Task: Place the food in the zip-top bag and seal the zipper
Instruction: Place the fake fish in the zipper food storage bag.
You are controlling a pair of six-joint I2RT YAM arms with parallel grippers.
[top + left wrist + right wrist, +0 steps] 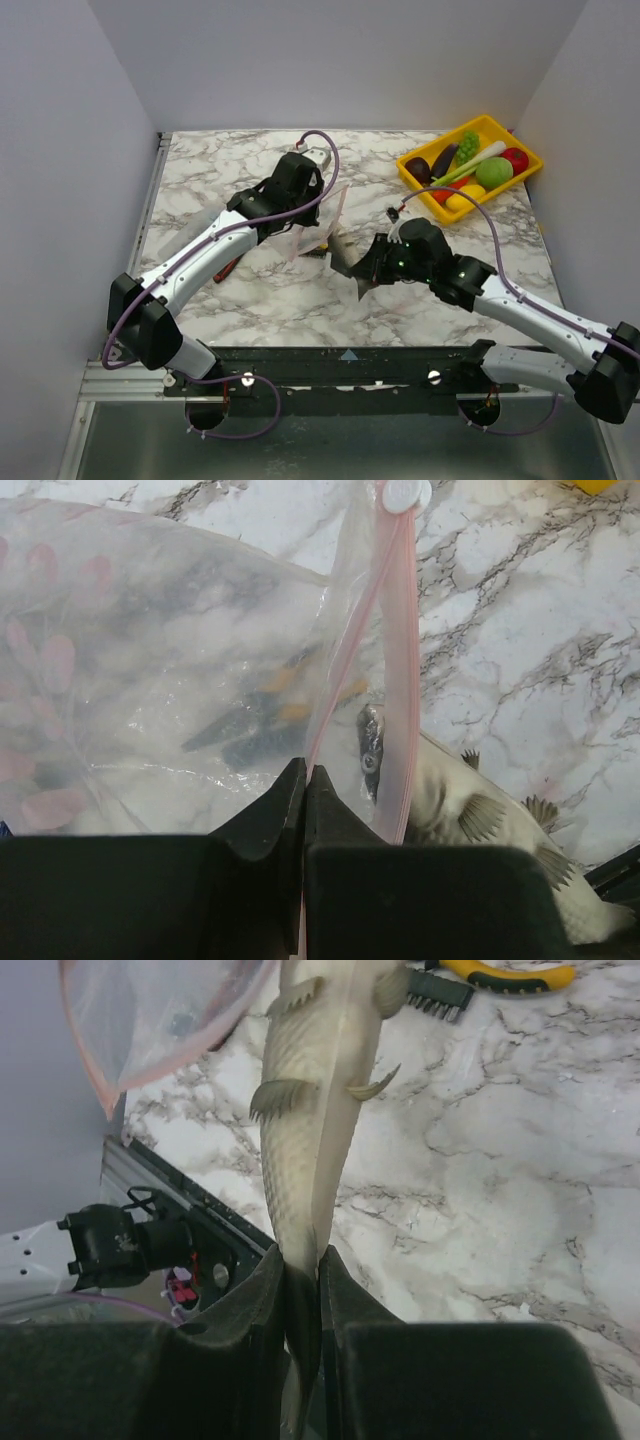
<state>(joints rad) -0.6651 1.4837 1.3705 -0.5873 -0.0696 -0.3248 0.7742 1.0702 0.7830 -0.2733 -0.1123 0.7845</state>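
First, top view: two arms meet over the middle of one surface (250, 290), glossy white marble with grey veins.
Tray: one, yellow, rectangular, shallow-walled (442, 137), at the far right corner.
Food (492, 172): smooth rounded plastic pieces piled in the tray. They include a dark purple one, a knobbly green one, a round green one, a red one, yellow ones and a pale stalk. They overlap, so the exact count is unclear.
Zip-top bag (325, 215): one thin clear floppy film, hanging upright between the arms.
Left wrist view, left claw (305, 780): two black fingers pressed together on the bag's mouth edge.
Zipper (395, 660): two pale pink strips parted into a narrow V, joined at one white slider (405, 494).
Toy fish (440, 800): one, whitish and scaled, with its head in the gap between the strips.
Right wrist view, right claw (303, 1270): pinching the fish's tail, with the ribbed body and small fins stretching away towards the bag.
Pliers (510, 974): one pair, yellow-handled, lying on the marble.
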